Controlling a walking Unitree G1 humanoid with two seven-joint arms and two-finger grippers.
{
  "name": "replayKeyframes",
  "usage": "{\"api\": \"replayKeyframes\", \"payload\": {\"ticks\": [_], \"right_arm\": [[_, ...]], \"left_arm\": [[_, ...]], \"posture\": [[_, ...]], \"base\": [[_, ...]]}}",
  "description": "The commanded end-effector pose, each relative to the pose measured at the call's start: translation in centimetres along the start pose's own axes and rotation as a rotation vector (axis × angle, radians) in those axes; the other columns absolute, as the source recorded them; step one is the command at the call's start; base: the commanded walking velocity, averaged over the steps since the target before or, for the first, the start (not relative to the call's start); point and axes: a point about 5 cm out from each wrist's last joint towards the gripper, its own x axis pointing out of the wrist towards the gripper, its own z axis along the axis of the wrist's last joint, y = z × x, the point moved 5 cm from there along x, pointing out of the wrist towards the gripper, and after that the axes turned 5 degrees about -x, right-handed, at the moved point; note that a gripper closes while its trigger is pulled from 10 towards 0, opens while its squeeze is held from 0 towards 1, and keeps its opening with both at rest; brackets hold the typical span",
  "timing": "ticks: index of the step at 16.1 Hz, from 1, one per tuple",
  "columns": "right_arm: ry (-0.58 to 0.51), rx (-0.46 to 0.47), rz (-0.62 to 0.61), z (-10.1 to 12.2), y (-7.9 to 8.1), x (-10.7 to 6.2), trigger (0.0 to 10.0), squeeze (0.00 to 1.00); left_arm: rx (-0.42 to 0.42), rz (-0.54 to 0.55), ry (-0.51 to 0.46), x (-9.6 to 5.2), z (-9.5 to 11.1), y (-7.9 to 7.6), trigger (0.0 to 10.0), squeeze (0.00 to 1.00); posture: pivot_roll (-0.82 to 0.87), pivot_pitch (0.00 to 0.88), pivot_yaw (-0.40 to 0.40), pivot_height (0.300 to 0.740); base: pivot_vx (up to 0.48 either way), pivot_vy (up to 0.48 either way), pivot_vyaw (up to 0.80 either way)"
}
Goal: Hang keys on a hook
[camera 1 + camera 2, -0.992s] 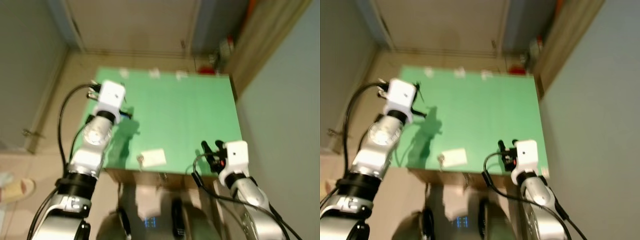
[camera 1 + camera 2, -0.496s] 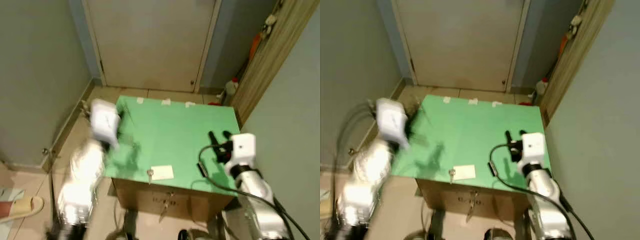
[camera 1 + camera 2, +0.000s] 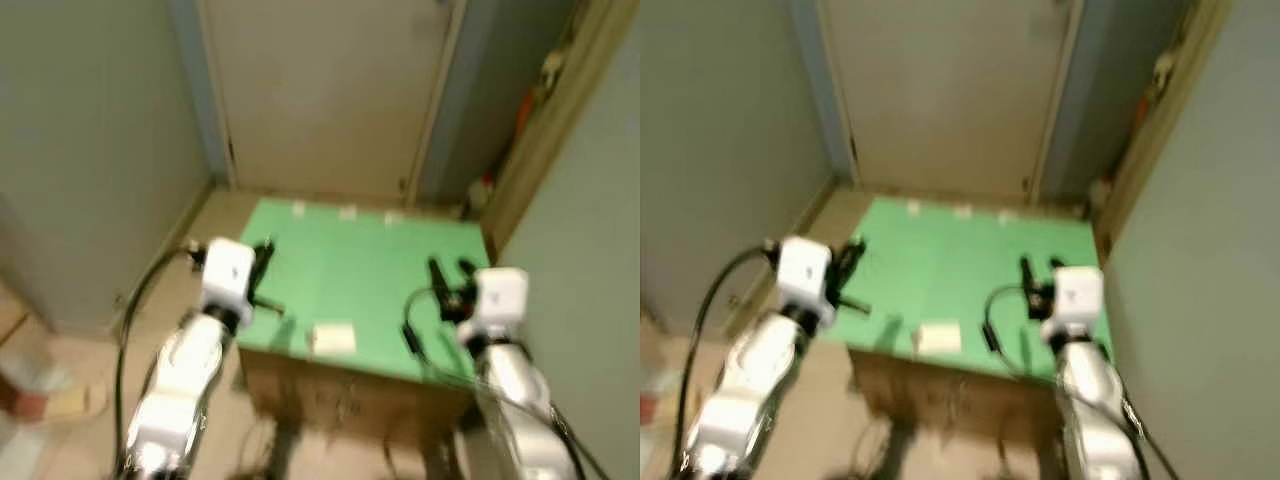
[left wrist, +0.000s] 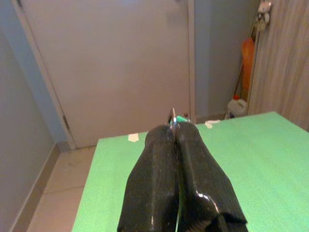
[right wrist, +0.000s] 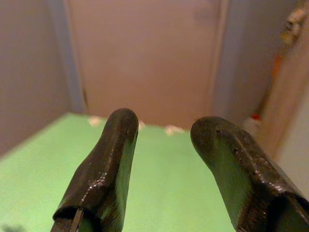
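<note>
My left gripper (image 3: 264, 252) hovers over the left edge of the green table top (image 3: 380, 270). Its fingers (image 4: 193, 159) are shut, and a small silver piece with a teal bit, apparently the keys (image 4: 175, 118), pokes out at their tips. On the table's right side, my right gripper (image 3: 450, 272) stands open with nothing between its fingers (image 5: 111, 159). A small pale toy figure hangs high by the wooden panel at the right; I cannot tell whether it is on a hook. The eye views are blurred.
A white card (image 3: 333, 338) lies near the table's front edge. The green top rests on a cardboard box (image 3: 350, 400). Behind it are a closed door (image 3: 330, 90), an orange item (image 4: 247, 53) and a white jug (image 4: 236, 106) in the right corner. Grey walls close in on both sides.
The whole picture has shifted as the camera tilted up towards the door. My left arm has swung back to the table's left edge. The right gripper stays open.
</note>
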Motion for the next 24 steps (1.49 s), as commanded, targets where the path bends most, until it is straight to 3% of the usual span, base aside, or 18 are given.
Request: {"api": "replayKeyframes", "payload": {"ticks": [1,3,4,5,8,10,14,24], "right_arm": [[-0.011,-0.011,-0.037,-0.1,-1.0,-0.9,10.0,0.00],[0.040,-0.009,-0.116,-2.0,-2.3,-2.2,10.0,0.00],[0.073,0.009,-0.202,-2.9,-3.6,-3.0,10.0,0.00],[0.081,0.007,-0.222,-3.0,-3.9,-3.2,10.0,0.00],[0.078,-0.011,-0.210,-2.8,-3.7,-2.9,10.0,0.00],[0.050,-0.021,-0.164,-2.0,-2.6,-1.6,10.0,0.00],[0.029,-0.015,-0.145,-1.3,-2.0,-0.5,10.0,0.00],[0.060,-0.006,-0.139,-2.2,-1.7,-0.9,10.0,0.00]], "left_arm": [[0.025,0.039,0.019,-1.5,-1.2,1.3,10.0,0.00],[0.038,0.043,0.040,-2.3,-2.2,1.0,10.0,0.00],[0.023,0.050,0.041,-1.8,-2.2,0.6,10.0,0.00],[0.020,0.049,0.041,-1.6,-2.1,0.4,10.0,0.00],[0.017,0.033,0.022,-0.6,-1.5,-0.1,10.0,0.00],[0.025,0.032,0.005,0.5,-0.9,-0.3,10.0,0.00],[0.015,0.034,-0.005,1.8,-0.2,-0.5,10.0,0.00],[-0.003,0.022,-0.058,3.2,1.7,-0.4,10.0,0.00]], "posture": [[-0.09,0.000,-0.009,0.736],[-0.08,0.000,-0.014,0.736],[-0.09,0.000,-0.015,0.736],[-0.09,0.000,-0.015,0.736],[-0.10,0.000,-0.015,0.736],[-0.11,0.000,-0.008,0.736],[-0.10,0.000,0.015,0.736],[-0.11,0.003,0.023,0.736]], "base": [[0.000,0.000,0.00],[0.000,0.000,0.00],[0.000,0.000,0.00],[0.000,0.000,0.00],[0.000,0.000,0.00],[0.000,0.000,0.00],[0.000,0.000,0.00],[0.000,0.000,0.00]]}}
